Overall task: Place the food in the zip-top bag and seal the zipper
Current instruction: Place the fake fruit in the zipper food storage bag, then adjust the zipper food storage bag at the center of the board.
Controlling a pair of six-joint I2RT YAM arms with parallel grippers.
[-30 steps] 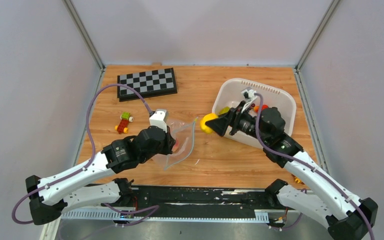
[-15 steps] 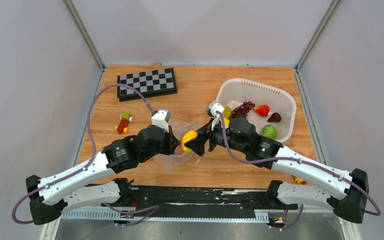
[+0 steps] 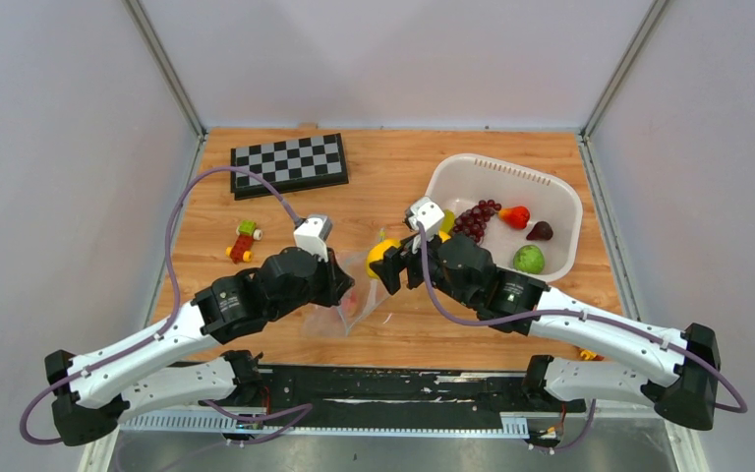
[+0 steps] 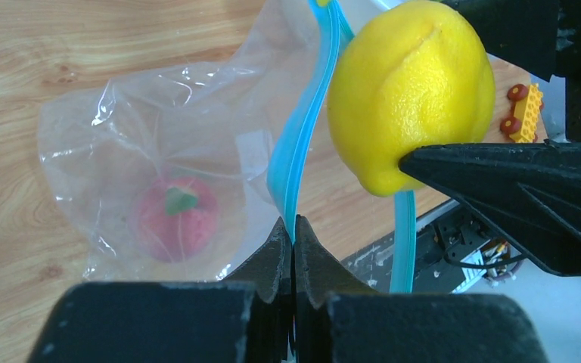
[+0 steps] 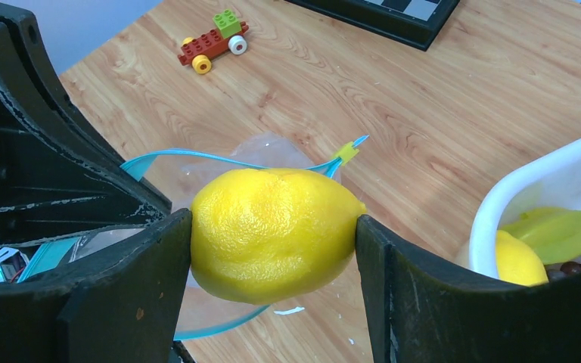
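The clear zip-top bag (image 3: 346,303) (image 4: 159,144) hangs open at the table's middle. My left gripper (image 3: 340,285) (image 4: 293,231) is shut on one lip of its teal-blue zipper (image 4: 302,144); the other lip (image 5: 197,157) curves away, leaving the mouth open. A red peach (image 4: 175,218) lies inside the bag. My right gripper (image 3: 389,265) (image 5: 272,223) is shut on a yellow lemon (image 3: 380,253) (image 5: 272,231) (image 4: 412,94), which it holds just above and beside the bag's open mouth.
The white basket (image 3: 506,162) (image 5: 529,185) at the back right holds purple grapes (image 3: 474,218), a green fruit (image 3: 528,259), red pieces and another lemon (image 5: 516,257). A chessboard (image 3: 289,163) lies at the back left. Toy blocks (image 3: 244,241) (image 5: 212,41) sit left of the bag.
My right gripper has carried the lemon left from the basket to the bag's mouth. My left gripper has kept hold of the zipper and shifted the bag slightly.
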